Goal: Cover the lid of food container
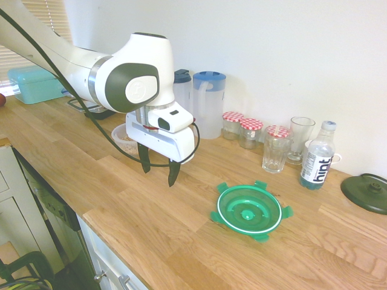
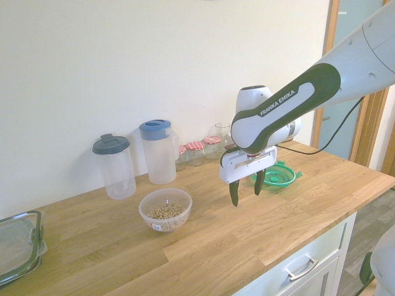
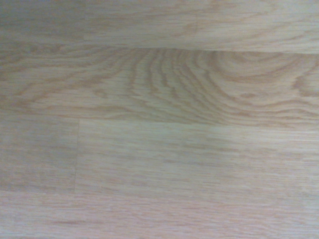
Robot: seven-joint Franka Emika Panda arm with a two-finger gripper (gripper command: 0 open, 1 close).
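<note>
The round green lid (image 1: 250, 211) with snap tabs and a white ring lies flat on the wooden counter; in the second exterior view the lid (image 2: 279, 175) shows behind my fingers. The food container (image 2: 165, 209), a small clear bowl with beige grains, stands on the counter to the other side of the arm; in the first exterior view only a bit of the container (image 1: 123, 138) peeks out behind the hand. My gripper (image 1: 158, 170) hangs open and empty above bare wood between the two, also seen as the gripper (image 2: 245, 192). The wrist view shows only wood grain.
Two clear jugs with blue lids (image 1: 208, 104) (image 2: 115, 166), checked-lid jars (image 1: 250, 132), glasses (image 1: 275, 148) and a water bottle (image 1: 317, 156) line the wall. A dark pot lid (image 1: 367, 192) lies far right. A rectangular clear container (image 2: 18, 245) sits at the counter's end.
</note>
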